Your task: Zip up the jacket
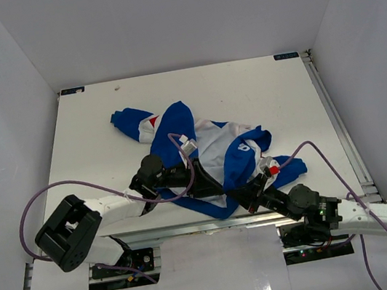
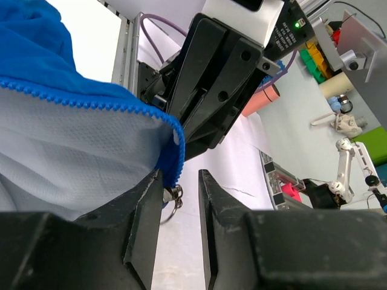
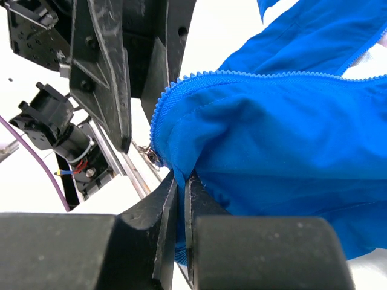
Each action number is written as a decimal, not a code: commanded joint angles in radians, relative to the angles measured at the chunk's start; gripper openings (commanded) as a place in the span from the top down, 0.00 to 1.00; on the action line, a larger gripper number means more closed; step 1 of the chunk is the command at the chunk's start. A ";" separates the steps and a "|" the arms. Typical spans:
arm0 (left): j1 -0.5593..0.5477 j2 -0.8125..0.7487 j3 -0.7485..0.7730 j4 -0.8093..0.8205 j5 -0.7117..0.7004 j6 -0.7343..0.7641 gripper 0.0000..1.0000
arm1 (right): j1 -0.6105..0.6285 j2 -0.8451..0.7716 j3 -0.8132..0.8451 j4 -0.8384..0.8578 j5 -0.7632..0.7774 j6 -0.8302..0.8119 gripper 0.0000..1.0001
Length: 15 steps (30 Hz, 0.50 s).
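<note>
The jacket point(image 1: 213, 149) lies crumpled on the table near its front edge, royal blue with white and red panels. My right gripper point(image 1: 250, 193) is at its bottom hem. In the right wrist view this gripper point(image 3: 181, 179) is shut on the blue hem fabric point(image 3: 272, 139), just beside the zipper's lower end. The metal zipper slider point(image 3: 153, 156) hangs at that corner. My left gripper point(image 1: 201, 182) faces it from the left. In the left wrist view this gripper point(image 2: 180, 181) is open, with the slider's ring pull point(image 2: 173, 197) against the left finger point(image 2: 145, 211). The blue zipper teeth point(image 2: 72, 92) edge white lining.
The white table point(image 1: 95, 131) has white walls on three sides and a metal rail point(image 1: 192, 227) along its near edge, right under both grippers. Purple cables point(image 1: 40, 199) loop from each arm. A sleeve point(image 1: 131, 122) stretches toward the back left.
</note>
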 commanded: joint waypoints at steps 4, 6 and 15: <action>0.003 -0.090 -0.010 -0.158 -0.050 0.110 0.48 | 0.001 -0.030 -0.018 0.054 0.021 0.005 0.92; 0.002 -0.092 -0.010 -0.163 -0.060 0.121 0.45 | 0.001 -0.027 -0.017 0.054 0.020 0.007 0.92; 0.001 -0.078 0.033 -0.217 -0.071 0.176 0.40 | 0.001 -0.006 -0.011 0.054 -0.006 0.013 0.92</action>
